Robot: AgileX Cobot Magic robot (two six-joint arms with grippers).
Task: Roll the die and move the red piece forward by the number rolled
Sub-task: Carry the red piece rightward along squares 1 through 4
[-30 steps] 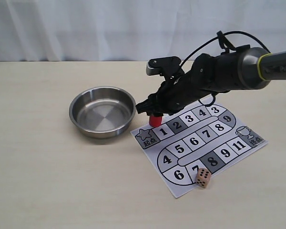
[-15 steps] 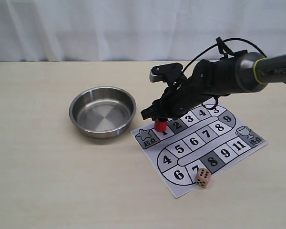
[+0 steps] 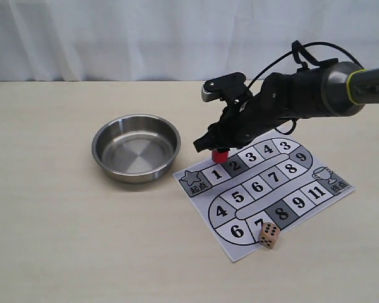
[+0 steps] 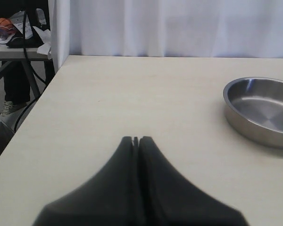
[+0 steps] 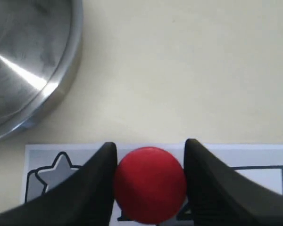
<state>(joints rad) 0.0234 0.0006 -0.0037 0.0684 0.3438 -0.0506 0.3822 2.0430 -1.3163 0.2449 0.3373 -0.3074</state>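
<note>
The right claw (image 3: pixel 213 146) reaches in from the right over the far left part of the board (image 3: pixel 301 203), a printed sheet of numbered squares lying on the bench (image 3: pixel 57 227). It pinches the red piece (image 3: pixel 220 154). In the right wrist view the two black fingers (image 5: pixel 100 181) press against opposite sides of the red piece (image 5: pixel 150 184), which fills the gap in the right claw (image 5: pixel 151 153).

The red piece sits at the far edge of the board, about where squares 1 and 2 meet, just right of the star square. Whether its base touches the sheet or hangs just above it, I cannot tell.

The die (image 3: pixel 269 235) lies well apart from the claw, at the near edge of the board beside square 7, partly on the sheet and partly off it. Its pips are too small to count.

The steel bowl (image 3: pixel 114 169) stands on the bench left of the board, near the star corner but not touching it; the right wrist view shows its rim (image 5: pixel 71 61) apart from the board (image 5: pixel 40 155).

The left claw (image 4: pixel 136 140) is pressed together with nothing between its tips, above bare bench (image 4: pixel 132 89), with the bowl (image 4: pixel 238 121) off to one side. A white curtain (image 3: pixel 114 38) hangs behind the bench.
</note>
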